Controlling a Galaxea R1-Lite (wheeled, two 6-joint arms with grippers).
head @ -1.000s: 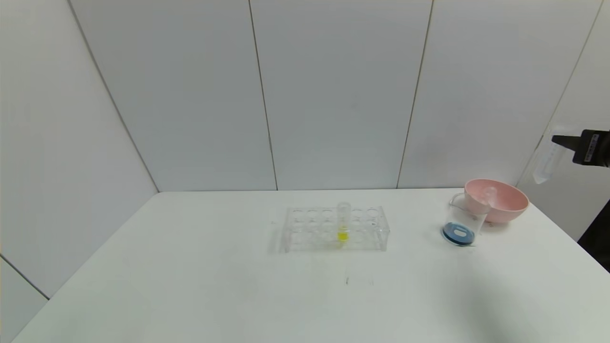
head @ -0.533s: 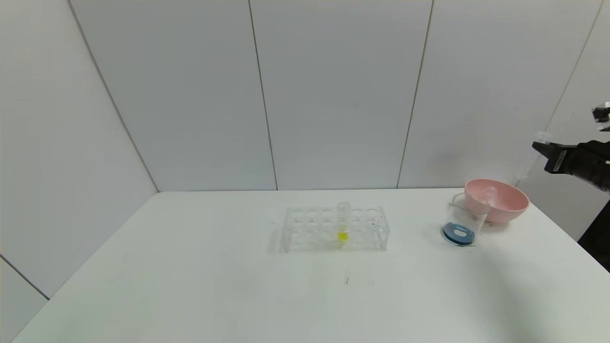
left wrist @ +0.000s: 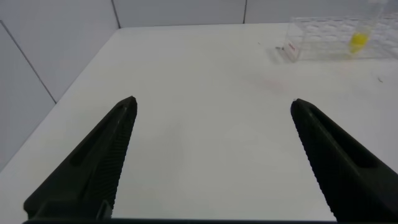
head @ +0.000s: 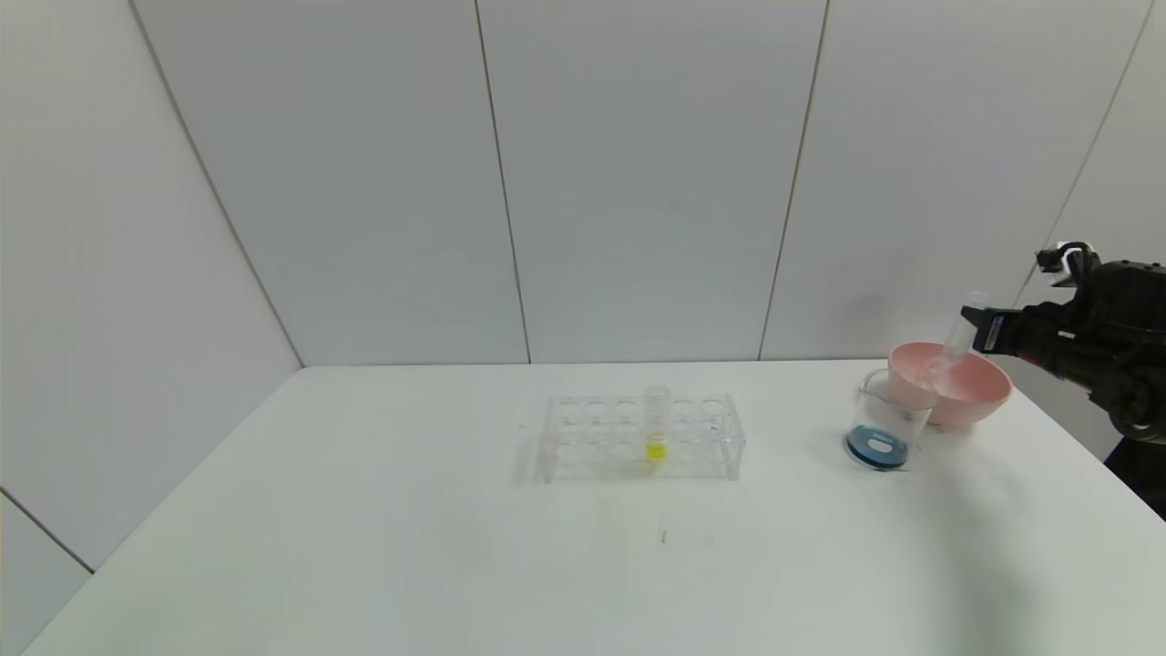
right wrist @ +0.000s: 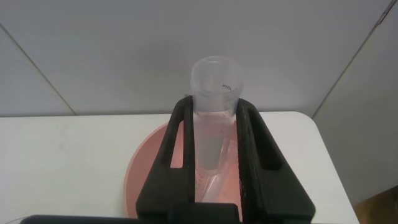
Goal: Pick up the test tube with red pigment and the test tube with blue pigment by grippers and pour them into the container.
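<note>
My right gripper (head: 971, 328) is shut on a clear, empty test tube (head: 974, 306) and holds it over the pink bowl (head: 979, 394), mouth end up. In the right wrist view the tube (right wrist: 214, 84) stands between the gripper's (right wrist: 213, 104) black fingers. The glass beaker (head: 891, 412) stands just left of the bowl with blue liquid at its bottom. No tube with red or blue liquid shows. My left gripper (left wrist: 213, 106) is open and empty over bare table, outside the head view.
A second clear empty tube (right wrist: 219, 183) lies in the pink bowl (right wrist: 149, 174). A clear tube rack (head: 638, 439) at mid-table holds a tube with yellow liquid (head: 656, 428); the rack also shows in the left wrist view (left wrist: 323, 43). The table's right edge is near the bowl.
My right gripper has come in from the right edge and down with the empty tube, and now holds it over the pink bowl. Nothing else has moved.
</note>
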